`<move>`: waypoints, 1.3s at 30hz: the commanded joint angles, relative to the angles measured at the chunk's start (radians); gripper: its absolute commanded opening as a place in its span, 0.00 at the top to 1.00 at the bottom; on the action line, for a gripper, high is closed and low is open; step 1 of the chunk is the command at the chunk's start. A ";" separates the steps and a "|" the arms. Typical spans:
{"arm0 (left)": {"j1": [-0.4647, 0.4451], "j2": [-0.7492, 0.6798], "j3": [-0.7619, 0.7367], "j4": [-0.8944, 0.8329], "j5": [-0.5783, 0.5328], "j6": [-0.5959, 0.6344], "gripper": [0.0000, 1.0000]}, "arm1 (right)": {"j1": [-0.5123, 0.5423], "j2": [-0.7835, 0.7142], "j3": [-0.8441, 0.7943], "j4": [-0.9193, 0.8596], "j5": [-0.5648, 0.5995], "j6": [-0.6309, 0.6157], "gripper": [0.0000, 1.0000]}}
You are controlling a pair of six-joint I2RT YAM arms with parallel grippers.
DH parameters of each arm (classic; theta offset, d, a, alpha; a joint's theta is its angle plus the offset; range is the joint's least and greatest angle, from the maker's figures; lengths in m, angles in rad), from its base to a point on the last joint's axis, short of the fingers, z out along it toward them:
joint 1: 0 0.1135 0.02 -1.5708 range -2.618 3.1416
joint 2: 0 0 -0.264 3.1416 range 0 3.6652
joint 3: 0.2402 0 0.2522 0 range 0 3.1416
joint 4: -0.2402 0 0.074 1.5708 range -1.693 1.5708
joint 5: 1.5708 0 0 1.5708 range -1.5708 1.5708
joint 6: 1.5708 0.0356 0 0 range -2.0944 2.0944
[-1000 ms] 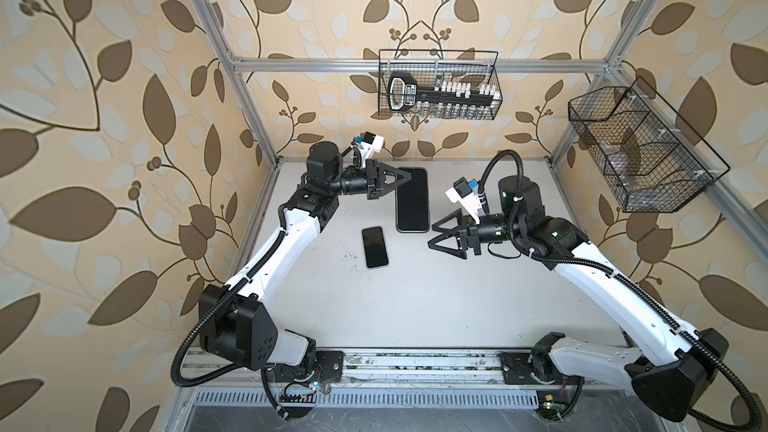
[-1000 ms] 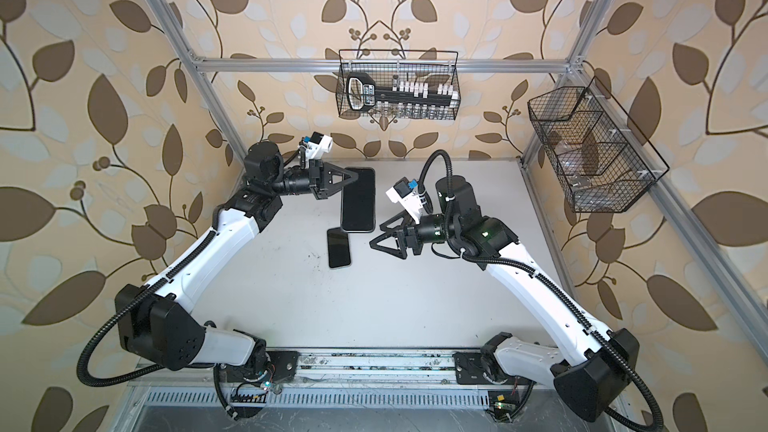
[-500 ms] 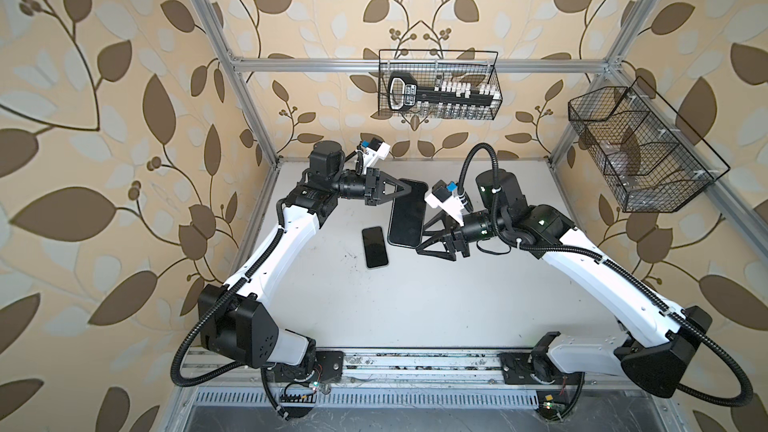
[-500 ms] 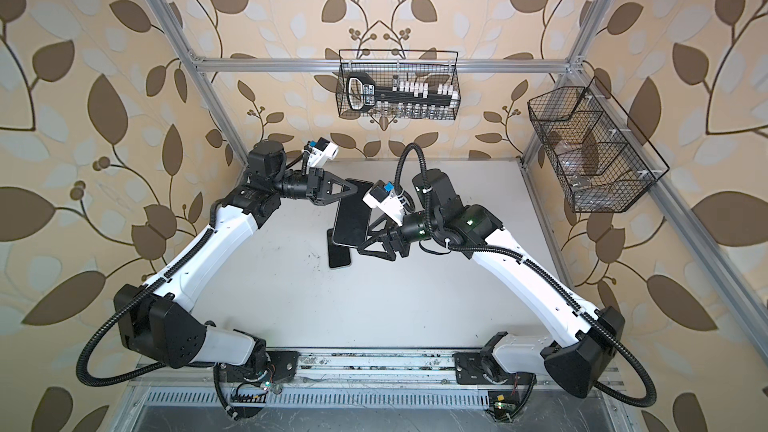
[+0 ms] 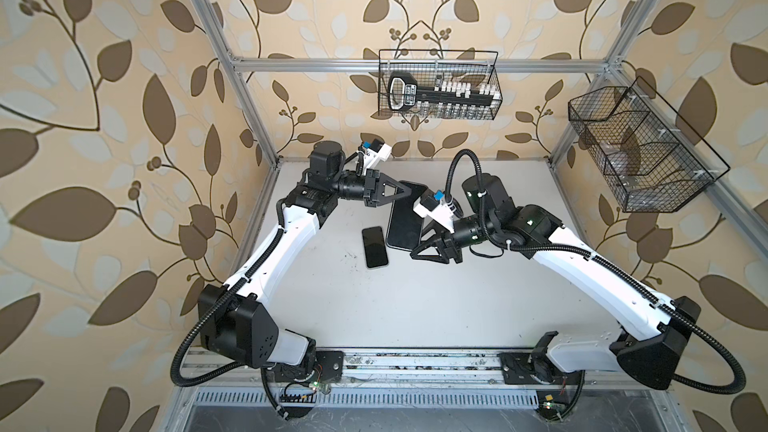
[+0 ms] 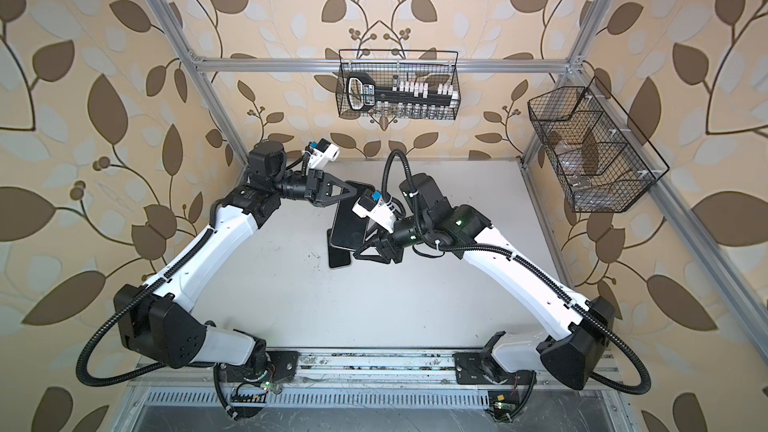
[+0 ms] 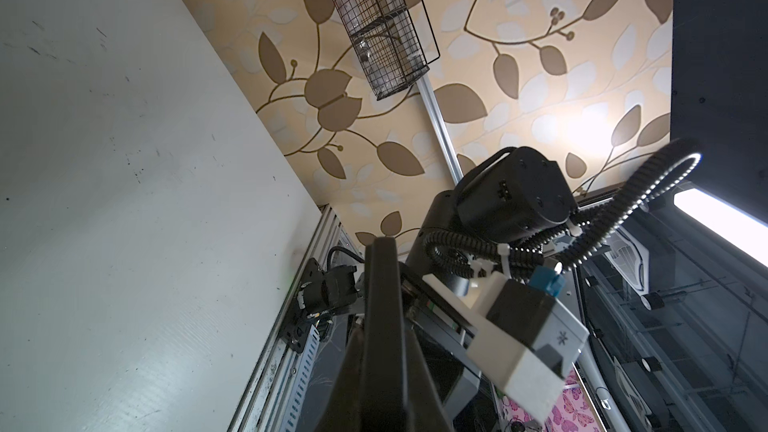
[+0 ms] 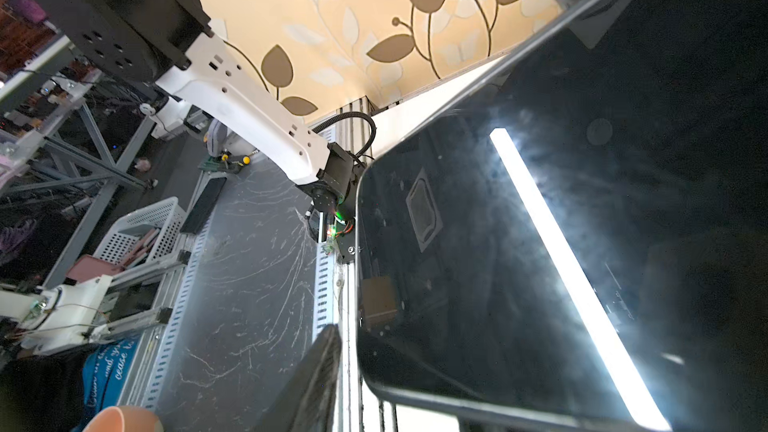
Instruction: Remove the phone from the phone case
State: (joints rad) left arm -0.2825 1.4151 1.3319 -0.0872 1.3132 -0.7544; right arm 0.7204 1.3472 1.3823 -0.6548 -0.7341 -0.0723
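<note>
Inside a leaf-papered, aluminium-framed cell, a matte white tabletop (image 5: 415, 305), lightly scuffed, lies bare toward 6 and 3 o'clock. Raised over its middle, the flat, glossy black phone (image 5: 401, 222), round-cornered and thin-rimmed, is pinched at its 11 o'clock corner by the closed left gripper (image 5: 409, 192). The right gripper (image 5: 417, 245) stands part-spread at its 5 o'clock corner, one finger (image 8: 316, 371) just beside the edge. A smaller dark handset (image 5: 375, 247) lies flat at the phone's 8 o'clock.
</note>
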 commanded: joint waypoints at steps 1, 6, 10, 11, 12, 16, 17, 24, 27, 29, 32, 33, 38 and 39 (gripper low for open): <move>-0.008 -0.019 0.039 0.038 0.020 0.020 1.00 | 0.032 0.000 0.039 0.014 0.014 -0.044 0.62; -0.009 -0.019 0.033 0.048 0.017 0.005 1.00 | 0.058 -0.018 0.035 0.038 0.048 -0.050 0.68; -0.012 -0.018 0.015 0.088 0.007 -0.027 1.00 | 0.082 -0.036 0.035 0.067 0.088 -0.047 0.73; -0.014 -0.016 0.011 0.097 0.004 -0.036 1.00 | 0.088 -0.042 0.034 0.076 0.099 -0.044 0.74; -0.016 -0.016 0.006 0.103 0.001 -0.042 1.00 | 0.093 -0.046 0.032 0.085 0.104 -0.043 0.75; -0.023 -0.010 -0.012 0.139 -0.010 -0.072 1.00 | 0.113 -0.062 0.030 0.115 0.148 -0.038 0.78; -0.025 -0.008 -0.017 0.148 -0.013 -0.081 1.00 | 0.117 -0.066 0.028 0.125 0.155 -0.035 0.79; -0.064 -0.010 -0.056 0.208 -0.038 -0.131 1.00 | 0.121 -0.081 0.008 0.190 0.196 -0.022 0.83; -0.082 -0.016 -0.069 0.228 -0.050 -0.141 1.00 | 0.122 -0.081 0.003 0.200 0.205 -0.021 0.83; -0.091 -0.020 -0.071 0.231 -0.057 -0.141 1.00 | 0.122 -0.082 -0.003 0.207 0.214 -0.023 0.83; -0.099 -0.026 -0.075 0.246 -0.066 -0.178 1.00 | 0.122 -0.088 -0.016 0.223 0.228 -0.021 0.84; -0.099 -0.028 -0.075 0.252 -0.067 -0.186 1.00 | 0.121 -0.090 -0.023 0.227 0.235 -0.022 0.84; -0.101 -0.031 -0.053 0.273 -0.086 -0.223 1.00 | 0.120 -0.105 -0.066 0.237 0.280 -0.021 0.83; -0.101 -0.028 -0.044 0.270 -0.091 -0.226 1.00 | 0.118 -0.111 -0.078 0.239 0.286 -0.020 0.82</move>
State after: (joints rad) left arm -0.3481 1.4151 1.2701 0.1322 1.2491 -0.9730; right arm 0.8375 1.2636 1.3159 -0.5911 -0.4927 -0.0788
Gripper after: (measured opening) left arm 0.119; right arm 0.178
